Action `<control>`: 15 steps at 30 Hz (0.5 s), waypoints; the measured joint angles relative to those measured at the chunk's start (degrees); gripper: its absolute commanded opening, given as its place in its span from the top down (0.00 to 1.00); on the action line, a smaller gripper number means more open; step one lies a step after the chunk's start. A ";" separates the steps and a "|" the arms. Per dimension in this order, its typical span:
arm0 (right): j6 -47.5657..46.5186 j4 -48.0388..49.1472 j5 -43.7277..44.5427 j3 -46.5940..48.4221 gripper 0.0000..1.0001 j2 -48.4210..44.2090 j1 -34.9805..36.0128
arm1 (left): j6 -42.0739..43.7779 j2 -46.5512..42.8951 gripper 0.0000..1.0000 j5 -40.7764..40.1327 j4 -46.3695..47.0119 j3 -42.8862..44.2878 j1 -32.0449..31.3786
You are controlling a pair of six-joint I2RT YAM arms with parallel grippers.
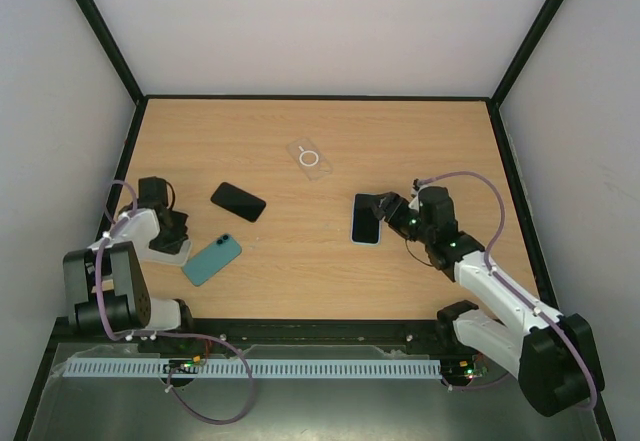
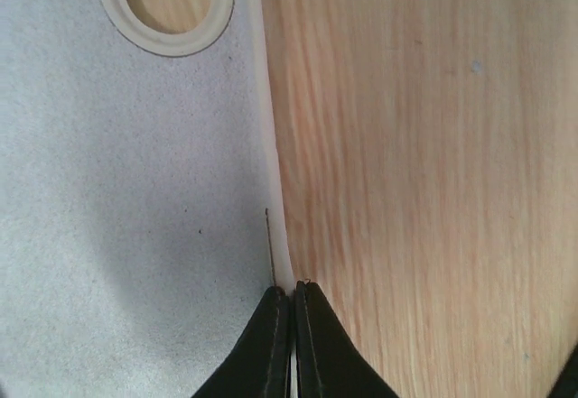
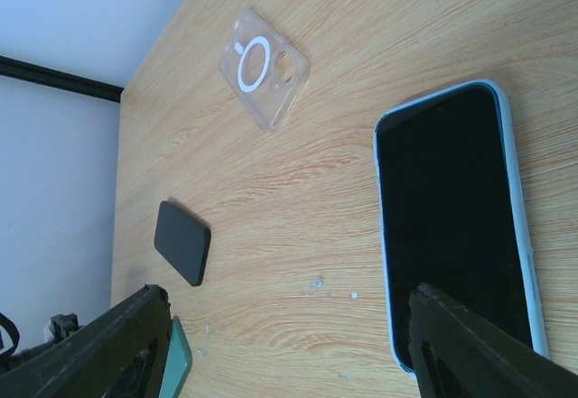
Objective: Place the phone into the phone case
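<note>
Currently the blue-edged phone (image 1: 367, 218) lies screen-up just ahead of the right gripper (image 1: 388, 211), whose jaws stand apart. Up-left of the phone sits the clear MagSafe case (image 1: 310, 158). Far to the phone's left, the left gripper (image 2: 291, 291) is closed tight at a white case's (image 2: 117, 236) rim.

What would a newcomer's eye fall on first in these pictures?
The left gripper, at the near left, is shut on the rim of a white case. The right gripper stands open beside a phone right of centre. A clear case with a white ring lies farther back.
</note>
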 measured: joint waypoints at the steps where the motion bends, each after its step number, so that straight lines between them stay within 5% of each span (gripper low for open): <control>1: 0.04 -0.07 0.07 -0.04 0.30 -0.28 0.00 | 0.48 -0.31 0.98 0.31 0.09 -0.04 -0.07; 15: 0.79 -3.41 1.55 -1.22 0.32 -3.37 0.11 | 7.15 -12.31 0.98 2.84 -0.09 1.53 -16.76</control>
